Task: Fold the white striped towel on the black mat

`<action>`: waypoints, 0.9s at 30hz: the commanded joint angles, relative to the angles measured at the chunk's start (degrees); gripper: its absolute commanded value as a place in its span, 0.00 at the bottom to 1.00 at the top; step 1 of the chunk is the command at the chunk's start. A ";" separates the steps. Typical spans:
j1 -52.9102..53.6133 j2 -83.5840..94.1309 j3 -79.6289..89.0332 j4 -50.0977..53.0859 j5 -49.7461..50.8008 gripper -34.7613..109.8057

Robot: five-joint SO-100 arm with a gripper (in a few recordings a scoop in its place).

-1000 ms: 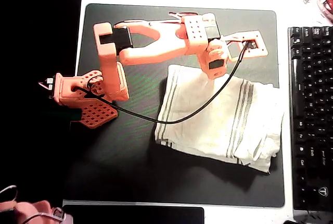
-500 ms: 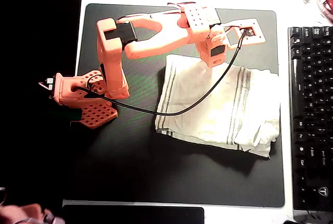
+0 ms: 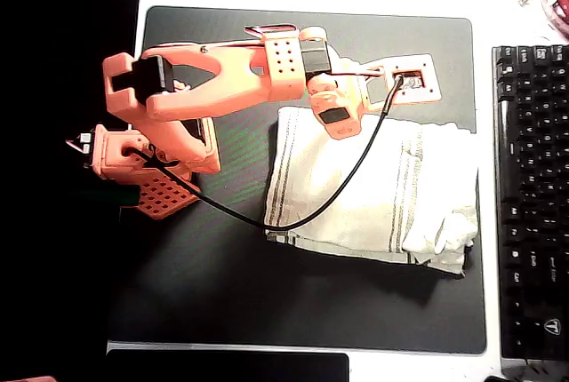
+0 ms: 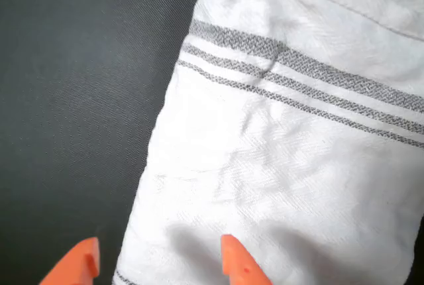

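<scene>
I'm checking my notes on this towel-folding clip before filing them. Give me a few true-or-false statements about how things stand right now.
1. The towel lies on the black mat. True.
2. The pincer is shut on the towel. False: its tips stand apart, one over the mat, one over the towel's edge.
3. A keyboard sits at the right edge of the overhead view. True.
4. The towel is plain, without stripes. False: it carries groups of thin grey stripes.
5. The arm's black cable crosses over the towel. True.
</scene>
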 commanded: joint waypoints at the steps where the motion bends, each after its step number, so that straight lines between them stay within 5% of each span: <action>1: 0.26 5.10 2.29 1.58 -0.35 0.41; 27: 7.65 64.34 49.04 -0.79 -3.43 0.24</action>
